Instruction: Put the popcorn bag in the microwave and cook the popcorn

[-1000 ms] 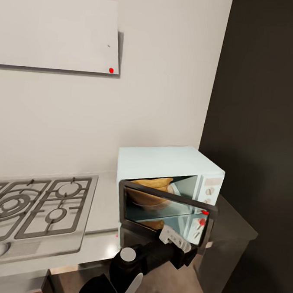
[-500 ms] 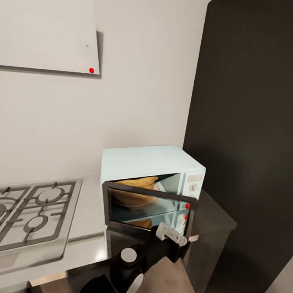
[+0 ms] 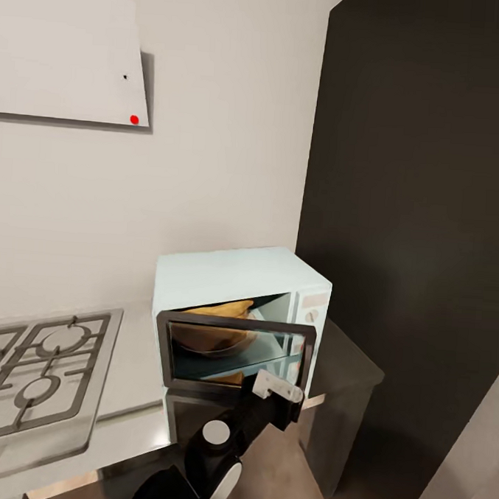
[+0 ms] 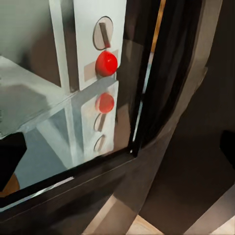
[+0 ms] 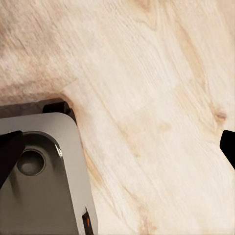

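- The tall matte dark cabinet front [image 3: 421,216] fills the right side of the head view, flat and featureless.
- The pale grey wall [image 3: 225,167] is smooth, with a flat white rectangular hood [image 3: 66,54] carrying a small red dot at its lower corner.
- The smooth pale grey countertop [image 3: 135,368] has a thin shiny edge; a steel gas hob [image 3: 35,373] with dark grates is set in it.
- The small pale blue box microwave [image 3: 233,278] stands on the countertop's far right end, against the dark cabinet. Its dark-framed glass door [image 3: 232,352] is nearly closed but a gap remains at the top; the glass mirrors the interior.
- The white side panel [image 4: 95,63] holds slotted round knobs and a glossy red round light; no legible writing.
- The mustard-yellow soft popcorn bag [image 3: 215,329] sits inside the microwave, its folded bulk seen above and through the door.
- The left gripper [image 3: 278,390], black arm with a white wrist block, is at the door's lower right corner. In the left wrist view its dark fingers [image 4: 10,159] sit at opposite edges, spread wide, holding nothing.
- The right gripper [image 5: 117,147] has fingertips set equally far apart, empty, over a light wood-grain floor [image 5: 156,98] and a rounded grey robot base [image 5: 44,181].
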Motion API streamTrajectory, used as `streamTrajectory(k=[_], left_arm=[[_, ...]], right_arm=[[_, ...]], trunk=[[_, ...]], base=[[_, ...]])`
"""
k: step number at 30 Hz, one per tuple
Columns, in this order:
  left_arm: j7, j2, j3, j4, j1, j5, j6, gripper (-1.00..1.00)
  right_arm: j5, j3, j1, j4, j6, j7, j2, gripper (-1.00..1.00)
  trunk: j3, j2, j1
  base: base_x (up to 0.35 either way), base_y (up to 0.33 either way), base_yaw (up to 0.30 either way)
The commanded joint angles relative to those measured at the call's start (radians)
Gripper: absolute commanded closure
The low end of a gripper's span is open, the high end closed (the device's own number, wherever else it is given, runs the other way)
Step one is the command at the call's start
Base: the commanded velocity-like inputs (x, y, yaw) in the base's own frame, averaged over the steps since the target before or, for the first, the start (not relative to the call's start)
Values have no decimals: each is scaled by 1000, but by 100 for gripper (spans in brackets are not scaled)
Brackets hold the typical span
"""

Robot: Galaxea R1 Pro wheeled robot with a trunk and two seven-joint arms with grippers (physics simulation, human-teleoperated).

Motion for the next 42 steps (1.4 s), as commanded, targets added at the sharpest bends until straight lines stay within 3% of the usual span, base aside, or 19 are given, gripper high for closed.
streamTrajectory(k=[1,16,23,42], left_arm=[[10,0,-1,-1,-1,8,4,-100],[10,-1,0,-2,-1,6,4,-100],[11,1,0,0,-1,4,-42,-100],[12,0,0,0,-1,3,-43,-100]], right_arm=[[9,-9,-1,3,-6,2,-1,-100],[11,-8,-1,4,-8,1,3,-100],[10,-8,-1,3,-8,1,3,-100],[11,-7,-1,3,-8,1,4,-100]], trunk=[[-1,-1,0],[-1,-1,0],[-1,-1,0],[-1,-1,0]], base=[[0,0,-1],[69,0,0],[130,0,0],[113,0,0]])
